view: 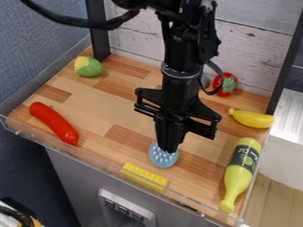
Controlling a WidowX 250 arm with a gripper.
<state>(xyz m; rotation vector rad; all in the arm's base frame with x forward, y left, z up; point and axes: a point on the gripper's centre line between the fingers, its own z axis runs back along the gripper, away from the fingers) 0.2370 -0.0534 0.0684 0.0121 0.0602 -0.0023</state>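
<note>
One wooden counter [133,104] carries a black gripper [169,150], pointed down near the front edge; whether the claw is open or gripping anything cannot be told. A yellow-green bottle [239,174] lies at right, a red sausage [54,123] at left, a yellow ridged strip [144,177] in front, a banana [253,119] beyond the bottle. A blue studded piece [163,160] sits directly at the gripper's lower end; corn [89,66] and a strawberry [230,82] lie toward the back.
</note>
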